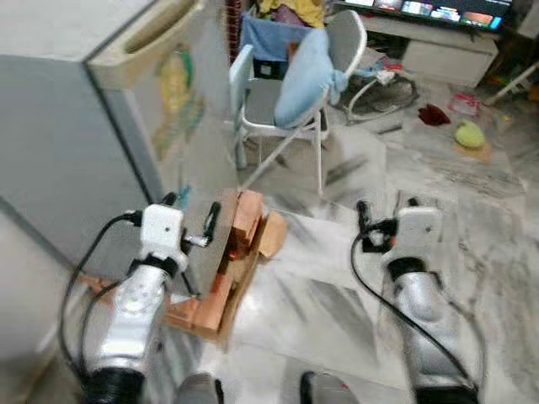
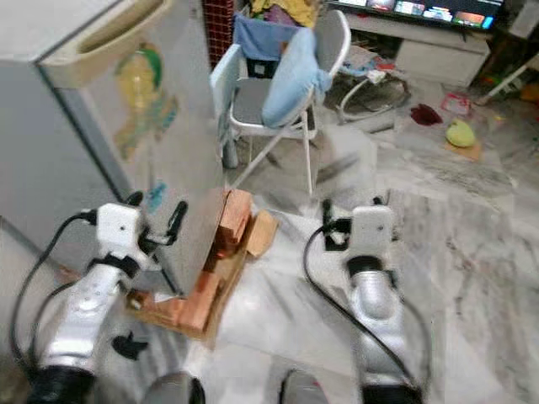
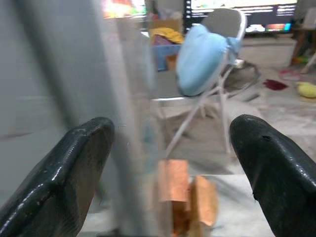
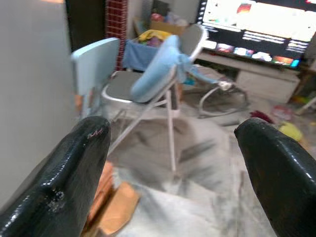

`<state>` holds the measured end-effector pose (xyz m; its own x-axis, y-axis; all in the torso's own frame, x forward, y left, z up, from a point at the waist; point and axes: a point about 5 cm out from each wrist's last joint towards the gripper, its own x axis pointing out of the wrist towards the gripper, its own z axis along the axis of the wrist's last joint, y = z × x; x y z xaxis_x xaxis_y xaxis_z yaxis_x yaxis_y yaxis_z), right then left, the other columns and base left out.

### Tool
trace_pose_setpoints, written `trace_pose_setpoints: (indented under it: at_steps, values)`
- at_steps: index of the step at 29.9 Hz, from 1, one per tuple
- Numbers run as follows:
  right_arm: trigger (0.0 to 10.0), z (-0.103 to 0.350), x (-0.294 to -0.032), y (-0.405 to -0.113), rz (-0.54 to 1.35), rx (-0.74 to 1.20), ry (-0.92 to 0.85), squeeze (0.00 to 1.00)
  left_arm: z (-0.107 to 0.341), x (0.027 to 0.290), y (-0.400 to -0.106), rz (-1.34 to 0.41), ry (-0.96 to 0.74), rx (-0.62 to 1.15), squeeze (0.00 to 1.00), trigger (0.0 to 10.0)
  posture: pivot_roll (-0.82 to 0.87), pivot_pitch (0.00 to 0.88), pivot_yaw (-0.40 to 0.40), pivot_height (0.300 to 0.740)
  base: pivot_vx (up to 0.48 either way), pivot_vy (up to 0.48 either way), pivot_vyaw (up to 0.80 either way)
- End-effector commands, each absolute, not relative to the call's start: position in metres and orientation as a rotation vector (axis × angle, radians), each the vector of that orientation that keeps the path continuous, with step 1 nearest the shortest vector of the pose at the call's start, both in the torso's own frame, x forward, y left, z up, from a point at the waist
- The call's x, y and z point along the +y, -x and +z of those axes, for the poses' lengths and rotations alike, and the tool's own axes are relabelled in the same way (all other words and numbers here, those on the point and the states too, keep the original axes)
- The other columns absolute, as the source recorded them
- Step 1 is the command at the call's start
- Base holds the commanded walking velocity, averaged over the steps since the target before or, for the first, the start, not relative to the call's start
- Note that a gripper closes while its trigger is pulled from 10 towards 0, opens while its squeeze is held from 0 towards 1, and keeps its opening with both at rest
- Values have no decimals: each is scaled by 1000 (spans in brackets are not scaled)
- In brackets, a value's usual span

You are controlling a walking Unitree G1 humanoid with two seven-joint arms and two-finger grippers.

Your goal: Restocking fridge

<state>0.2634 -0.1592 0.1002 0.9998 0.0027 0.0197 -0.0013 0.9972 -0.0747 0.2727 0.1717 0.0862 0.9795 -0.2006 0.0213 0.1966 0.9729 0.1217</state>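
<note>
A folding metal chair (image 1: pixel 290 101) is standing on the marble-patterned floor (image 1: pixel 438 194) at the far middle of the room, with a light-blue cushion (image 1: pixel 305 76) leaning against its backrest. Behind it, a blue basket (image 1: pixel 268 38) is holding a heap of yellow and dark clothes. Nearer, at centre left, orange bricks (image 1: pixel 244 223) are sitting stacked on a wooden pallet (image 1: pixel 221 313), and a piece of cardboard (image 1: pixel 271 234) is leaning just beside them. At far right, a green object (image 1: pixel 469 133) and a dark red item (image 1: pixel 433 114) are lying on the floor, while a television screen (image 4: pixel 256 22) is glowing above a low white cabinet (image 1: pixel 446 52).
</note>
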Motion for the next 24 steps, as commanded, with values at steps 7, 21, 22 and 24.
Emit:
trace_pose_setpoints:
  at_steps: [7, 21, 22, 24]
  values:
    - [10000, 101, -171, -262, -34, -17, 94, 0, 90, 165, -274, -214, -120, -50, 0, 10000, -25, 83, -18, 740, 0, 0, 0]
    - [10000, 104, -171, -265, -33, -27, 94, 0, 94, 177, -284, -116, -130, -57, 0, 10000, -42, 80, -16, 740, 0, 0, 0]
    - [10000, 104, -171, -265, -36, -28, 92, 0, 94, 177, -285, -108, -128, -54, 0, 10000, -42, 80, -16, 740, 0, 0, 0]
    - [10000, 104, -171, -265, -37, -26, 91, 0, 94, 179, -286, -95, -132, -51, 0, 10000, -41, 78, -15, 740, 0, 0, 0]
